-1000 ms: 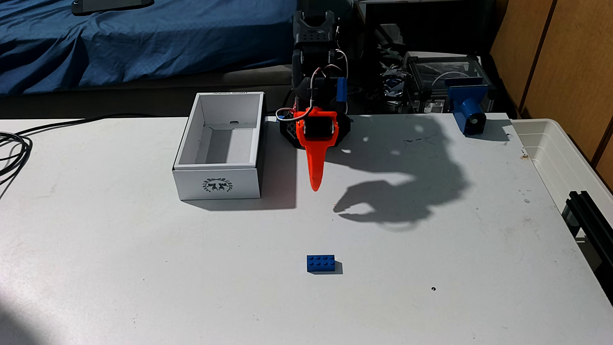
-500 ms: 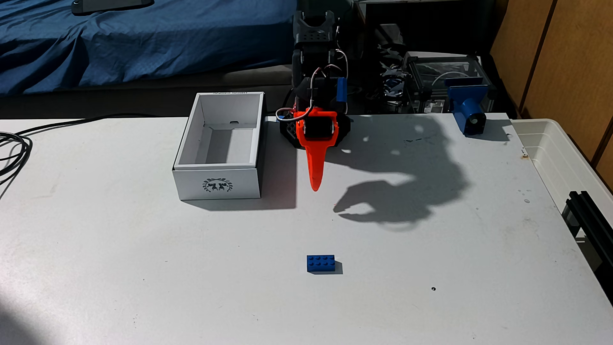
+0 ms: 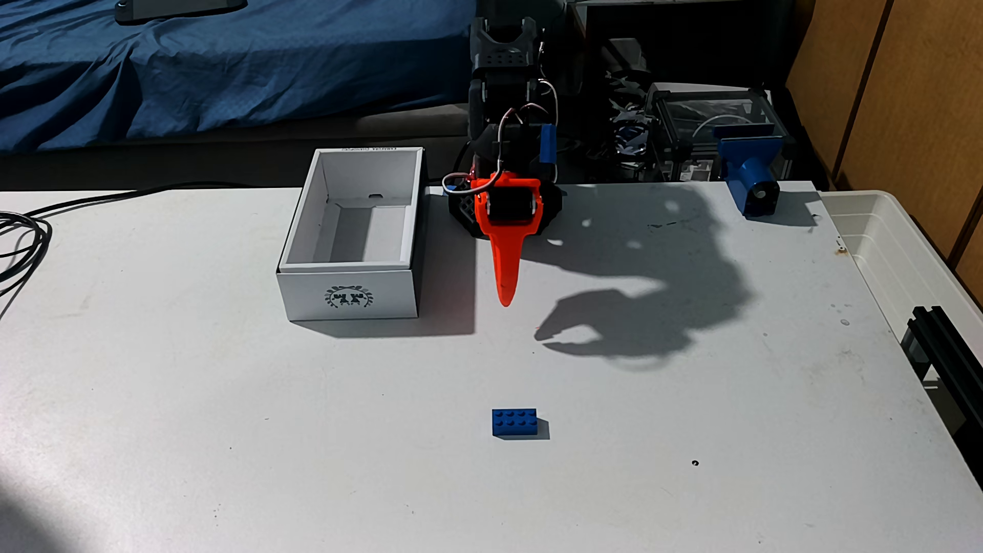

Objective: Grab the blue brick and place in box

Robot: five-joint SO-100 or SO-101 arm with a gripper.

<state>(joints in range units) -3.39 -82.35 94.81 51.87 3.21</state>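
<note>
The blue brick (image 3: 514, 421) lies studs up on the white table, in front of the arm and toward the near edge. The box (image 3: 393, 298) stands open at the back left of centre, its white inside bare and the dark wreath emblem on the near short side. The gripper (image 3: 505, 300) hangs just right of the box, its orange finger pointing down at the table, well behind the brick and holding nothing. Its shadow on the table to the right shows the two fingertips meeting, so it reads as shut.
A blue printed mount (image 3: 750, 181) sits at the table's back right corner. A translucent bin (image 3: 893, 250) and a black rail (image 3: 947, 345) line the right edge. Dark cables (image 3: 21, 239) lie at the left edge. Blue bedding (image 3: 213, 69) is behind the table.
</note>
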